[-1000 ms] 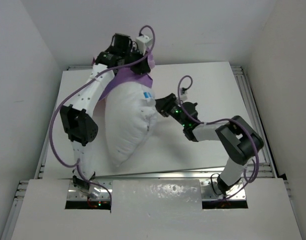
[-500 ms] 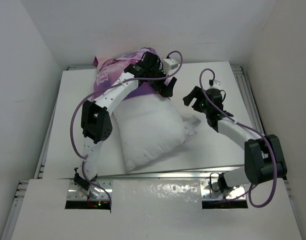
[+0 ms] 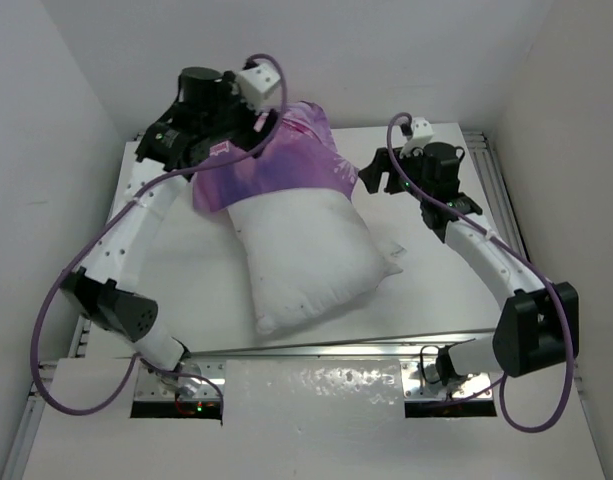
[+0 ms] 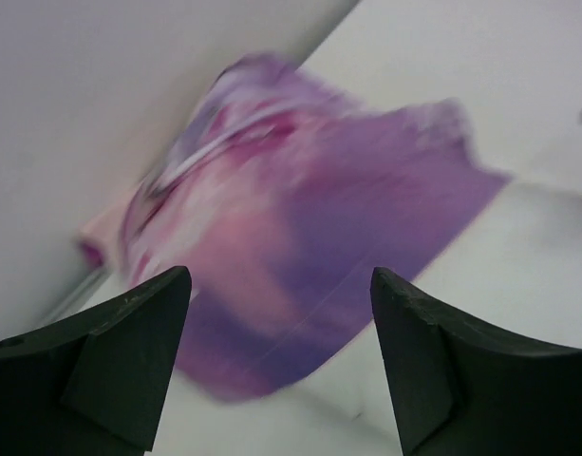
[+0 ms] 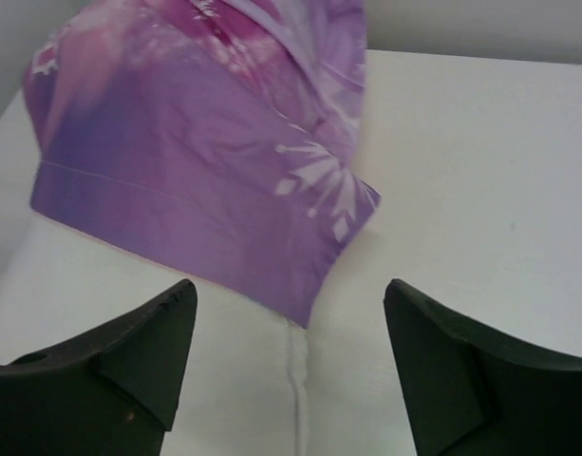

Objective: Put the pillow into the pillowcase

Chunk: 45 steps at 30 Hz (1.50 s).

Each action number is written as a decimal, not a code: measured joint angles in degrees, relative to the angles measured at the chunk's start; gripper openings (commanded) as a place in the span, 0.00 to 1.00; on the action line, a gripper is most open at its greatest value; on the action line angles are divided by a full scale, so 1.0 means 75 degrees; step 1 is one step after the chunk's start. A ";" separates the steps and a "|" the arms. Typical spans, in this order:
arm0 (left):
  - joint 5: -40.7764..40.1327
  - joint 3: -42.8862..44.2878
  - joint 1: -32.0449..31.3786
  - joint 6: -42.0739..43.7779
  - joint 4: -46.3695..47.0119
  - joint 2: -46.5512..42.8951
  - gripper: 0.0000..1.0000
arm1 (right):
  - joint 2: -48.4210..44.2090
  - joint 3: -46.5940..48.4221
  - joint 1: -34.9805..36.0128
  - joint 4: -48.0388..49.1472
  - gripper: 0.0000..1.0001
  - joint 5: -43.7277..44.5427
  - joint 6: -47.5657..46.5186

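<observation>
Both claws are standing wide open with nothing held. In the wrist view the left claw hangs above the pillowcase with clear air between its fingers. The right claw is just as wide, looking down at the hem of the purple fabric.

The setting is a white counter boxed in by plain white walls, with metal rails running along its edges.

On to the pillowcase: it sits at the far side of the counter, purple-pink with white snowflakes, and its open end lies across the far end of the pillow. Whether that end is really inside or only draped over, I cannot tell. Most of the pillow sticks out bare and white, lying flat and slanting towards the near edge.

Compared with a second ago, it's a big change! The pillow stood up on edge then and now lies flat. Half a second ago the left arm reached across the pillow; now it has swung back to the far left corner. The pillowcase has spread further over the pillow, and the right claw has pulled away towards the far right.
</observation>
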 measured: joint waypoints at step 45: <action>-0.3751 -0.4969 0.1300 0.1174 0.2871 0.0539 0.00 | 0.4459 0.4750 0.2503 -0.0624 0.00 0.1798 -0.3520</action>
